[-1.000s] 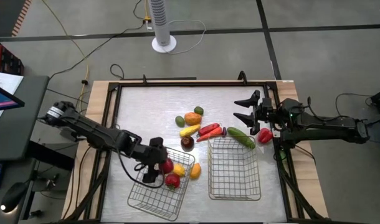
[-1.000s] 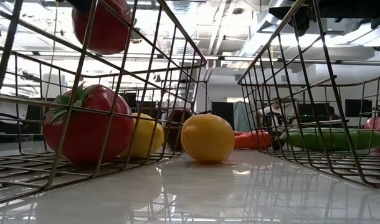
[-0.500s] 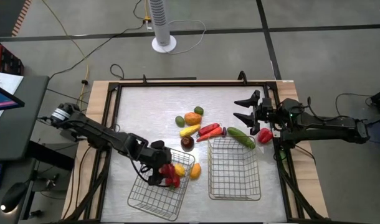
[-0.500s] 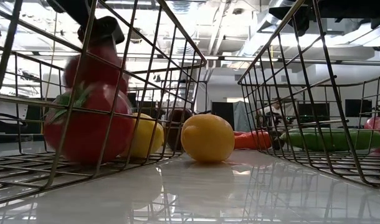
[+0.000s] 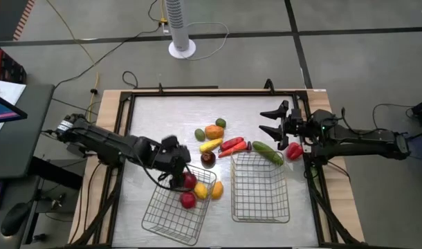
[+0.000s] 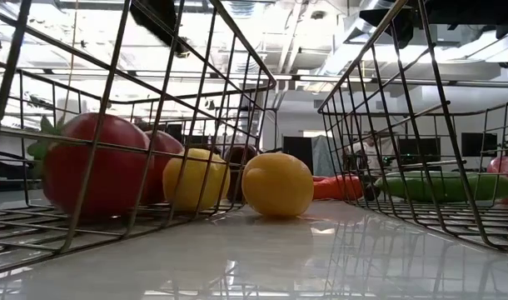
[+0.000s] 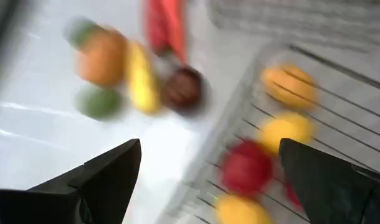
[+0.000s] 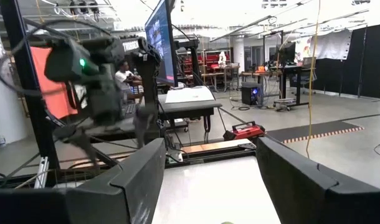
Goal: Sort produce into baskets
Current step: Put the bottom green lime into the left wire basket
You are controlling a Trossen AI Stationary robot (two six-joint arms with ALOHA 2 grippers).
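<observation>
My left gripper (image 5: pixel 176 169) hangs open and empty over the far end of the left wire basket (image 5: pixel 171 220); its own view (image 7: pixel 210 146) looks down on the produce. Two red pieces (image 5: pixel 189 181) (image 5: pixel 187 200) and two yellow ones (image 5: pixel 200 191) lie on that basket's floor. A yellow-orange piece (image 6: pixel 276 183) rests on the table between the baskets. The orange (image 5: pixel 213 131), green, yellow, maroon (image 5: pixel 207 158) and chili pieces (image 5: pixel 232 145) lie in a pile on the table. A cucumber (image 5: pixel 267 152) lies by the right basket (image 5: pixel 260 207). My right gripper (image 5: pixel 270 121) waits open at the table's right.
A red round piece (image 5: pixel 293 151) lies beside my right arm near the table's right edge. The right basket holds nothing. A black frame runs round the tabletop. Bare table lies at the far left and near the front edge.
My left gripper has gone down into the left basket with a red piece, let it go, and then risen and drawn back toward the far edge. The red piece now lies on the basket floor, and the red tomato beside it has shifted a little.
</observation>
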